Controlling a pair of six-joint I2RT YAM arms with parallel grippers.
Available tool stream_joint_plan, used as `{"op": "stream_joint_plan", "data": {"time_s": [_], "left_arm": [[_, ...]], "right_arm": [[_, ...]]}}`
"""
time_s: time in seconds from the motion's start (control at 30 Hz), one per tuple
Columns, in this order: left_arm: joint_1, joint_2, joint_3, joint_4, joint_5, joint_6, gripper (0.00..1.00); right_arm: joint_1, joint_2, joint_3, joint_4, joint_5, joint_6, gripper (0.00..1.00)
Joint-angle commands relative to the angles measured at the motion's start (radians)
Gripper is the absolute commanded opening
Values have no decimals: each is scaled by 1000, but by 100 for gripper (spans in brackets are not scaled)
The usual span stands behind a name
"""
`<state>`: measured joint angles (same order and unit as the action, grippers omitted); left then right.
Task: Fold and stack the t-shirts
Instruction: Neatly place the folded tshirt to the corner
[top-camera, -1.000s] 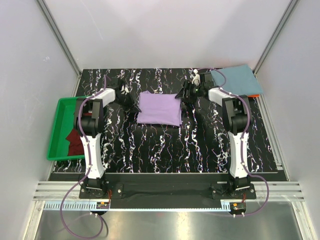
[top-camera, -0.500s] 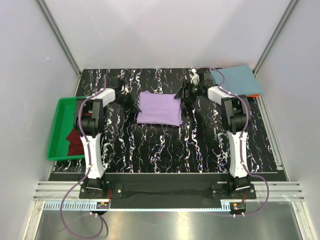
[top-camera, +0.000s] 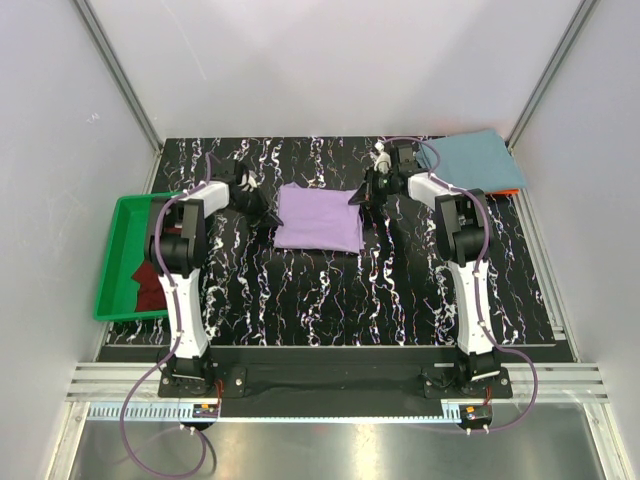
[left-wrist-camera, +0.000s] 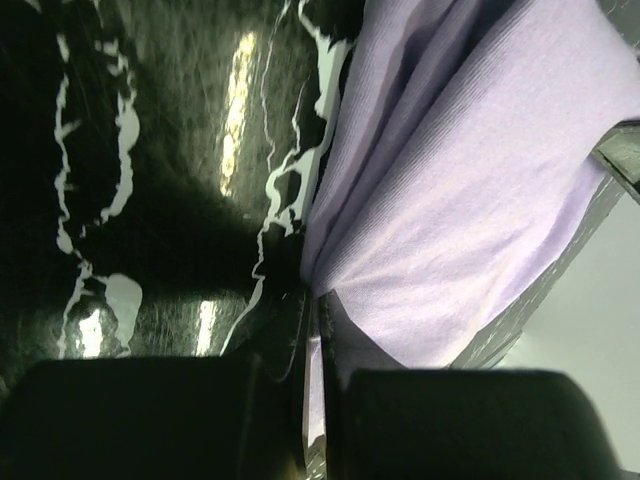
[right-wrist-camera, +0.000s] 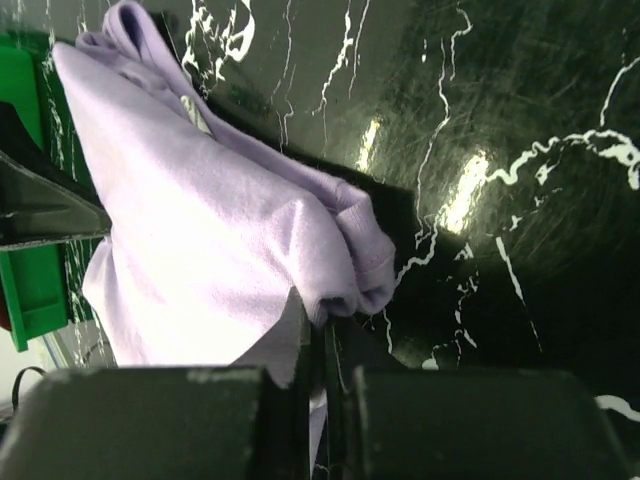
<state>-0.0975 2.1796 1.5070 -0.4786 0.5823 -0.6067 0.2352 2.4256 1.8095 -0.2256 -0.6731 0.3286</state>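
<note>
Pinching the folded lavender t-shirt (top-camera: 319, 218) at centre frame on the tabletop (top-camera: 330, 290), my left fingers (left-wrist-camera: 352, 420) clench its left edge and my right fingers (right-wrist-camera: 250, 420) its right edge. The teal t-shirt (top-camera: 472, 160) lies upper right; the maroon t-shirt (top-camera: 148, 282) sits in the green tray (top-camera: 130, 230) at left.

1st t-shirt (top-camera: 320, 218) mid table (top-camera: 330, 300), 2nd t-shirt (top-camera: 475, 160) far-right corner, 3rd t-shirt (top-camera: 148, 285) in tray (top-camera: 108, 262) at left edge.

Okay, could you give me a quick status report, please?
Status: left gripper shut on purple shirt, left edge; right gripper shut on its right edge. Far right, teal shirt lies flat; maroon shirt in tray. Nothing in the way.
</note>
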Motion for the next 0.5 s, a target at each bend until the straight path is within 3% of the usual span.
{"op": "stream_joint_plan", "data": {"time_s": [0.0,0.03,0.2,0.47], "left_arm": [[-15,-39,-51,-37,-61,9,11],[-15,-90,-53,-44,-84,5,22],[-14,-225,-56,-127,-125,33,44],[-15,-536,-348,32,-70,48,46]], "right_arm": [[18,4,42,-141,64,-86,0],[10,-6,62,-208,81,-111,0],[-37,-5,201,-395,187,-276,0],[-85,-100,180,-429,401,-471,0]]}}
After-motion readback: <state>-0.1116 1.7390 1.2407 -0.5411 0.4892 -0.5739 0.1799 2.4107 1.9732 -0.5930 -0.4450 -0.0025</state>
